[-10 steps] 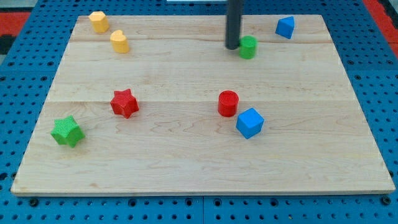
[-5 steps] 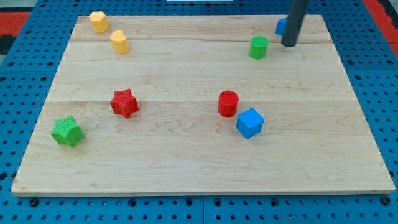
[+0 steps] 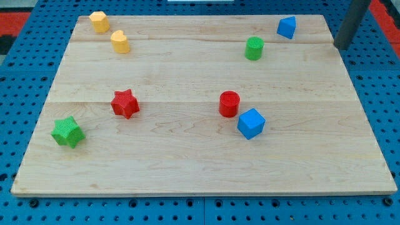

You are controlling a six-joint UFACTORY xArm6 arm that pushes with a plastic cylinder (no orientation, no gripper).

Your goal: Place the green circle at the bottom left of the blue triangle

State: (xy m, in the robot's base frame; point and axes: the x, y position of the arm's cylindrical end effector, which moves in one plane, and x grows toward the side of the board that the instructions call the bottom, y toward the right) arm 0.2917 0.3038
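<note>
The green circle stands on the wooden board near the view's top right. The blue triangle sits up and to the right of it, close to the board's top edge, with a clear gap between them. My tip is at the board's right edge, to the right of both blocks and touching neither.
A red circle and a blue cube sit together at the middle right. A red star and a green star are at the left. Two yellow blocks are at the top left.
My tip swept from the green circle's left side across to the board's right edge. The green circle shifted slightly right, toward the blue triangle.
</note>
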